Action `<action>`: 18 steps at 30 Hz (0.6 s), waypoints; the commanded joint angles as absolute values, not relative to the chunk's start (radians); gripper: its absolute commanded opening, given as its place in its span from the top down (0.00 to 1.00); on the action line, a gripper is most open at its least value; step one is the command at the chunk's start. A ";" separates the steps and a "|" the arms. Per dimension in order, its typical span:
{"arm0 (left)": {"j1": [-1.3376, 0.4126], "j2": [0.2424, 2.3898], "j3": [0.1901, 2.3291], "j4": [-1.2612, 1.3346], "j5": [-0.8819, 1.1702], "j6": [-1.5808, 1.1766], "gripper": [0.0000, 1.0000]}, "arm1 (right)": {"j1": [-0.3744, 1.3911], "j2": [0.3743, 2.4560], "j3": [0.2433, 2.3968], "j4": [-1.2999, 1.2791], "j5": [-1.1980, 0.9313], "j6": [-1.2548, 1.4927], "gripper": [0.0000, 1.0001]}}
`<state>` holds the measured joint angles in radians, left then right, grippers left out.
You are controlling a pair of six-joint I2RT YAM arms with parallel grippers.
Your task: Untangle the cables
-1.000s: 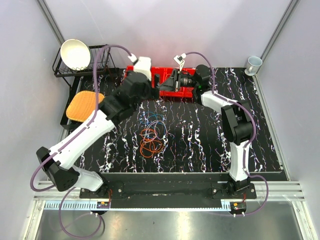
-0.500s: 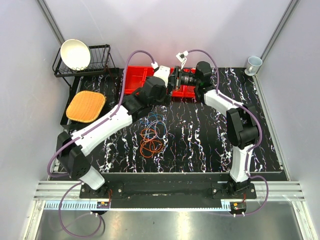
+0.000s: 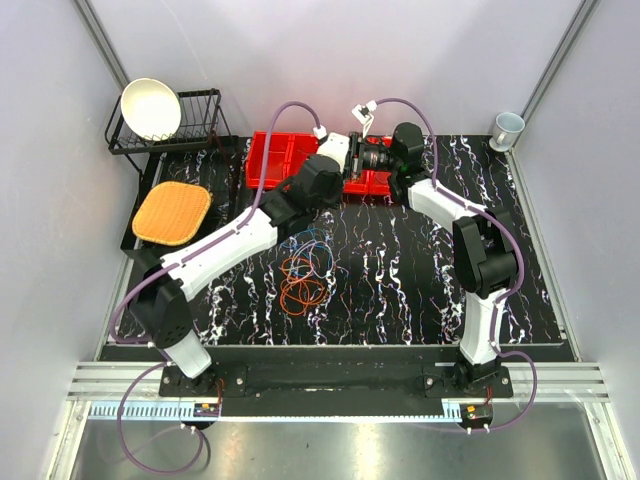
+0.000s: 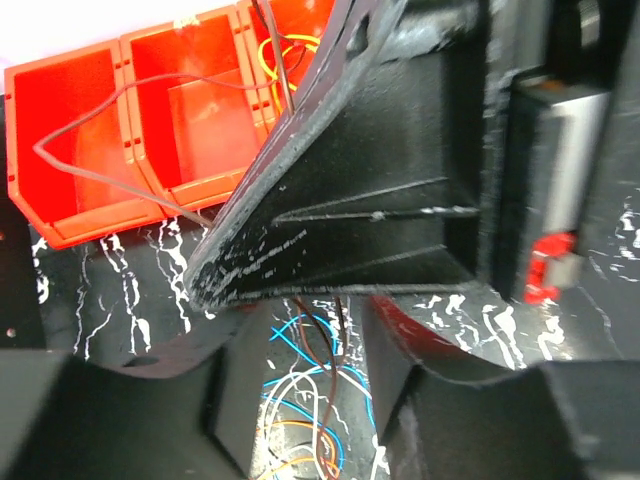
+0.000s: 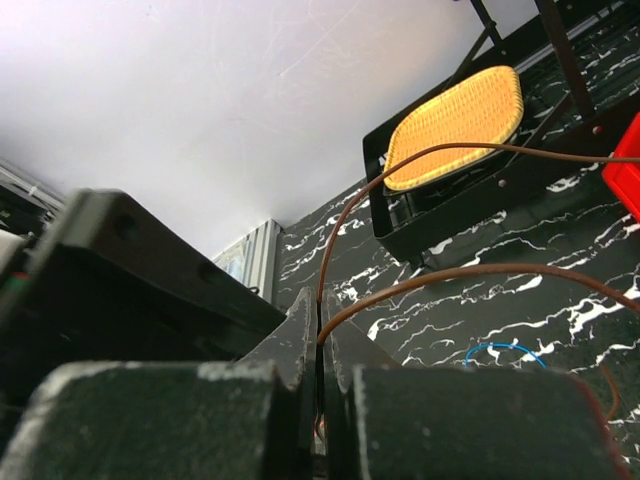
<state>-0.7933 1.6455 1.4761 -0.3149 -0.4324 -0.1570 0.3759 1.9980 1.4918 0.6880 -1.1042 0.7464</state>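
Observation:
The cables (image 3: 305, 270) lie as a loose pile of orange, blue and white loops mid-table. My right gripper (image 5: 320, 305) is shut on a thin brown cable (image 5: 450, 275), held up in front of the red bin (image 3: 275, 160). My left gripper (image 4: 315, 390) sits right under the right gripper's fingers (image 4: 350, 200). Its jaws stand apart, and strands of the brown cable (image 4: 335, 340) hang down between them without being pinched. Blue, white and orange loops (image 4: 290, 420) show on the table below. A yellow cable (image 4: 290, 50) lies in one bin compartment.
A black dish rack (image 3: 200, 120) holding a white bowl (image 3: 150, 105) stands at the back left, with an orange woven mat (image 3: 172, 212) in front of it. A cup (image 3: 508, 127) stands at the back right corner.
My left arm has swung right along the red bin to meet the right gripper, and its jaws have narrowed around the hanging brown cable. The right arm has stayed put.

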 commanded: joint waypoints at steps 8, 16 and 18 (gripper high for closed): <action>-0.813 1.660 1.474 -0.204 -0.558 -0.126 1.00 | 0.382 2.003 1.517 0.811 -1.164 0.821 1.00; -0.811 1.600 1.511 -0.299 -0.568 -0.133 1.00 | 0.338 2.040 1.525 0.828 -1.115 0.861 0.18; -0.811 1.574 1.545 -0.334 -0.577 -0.121 1.00 | 0.309 2.040 1.514 0.824 -1.076 0.868 0.10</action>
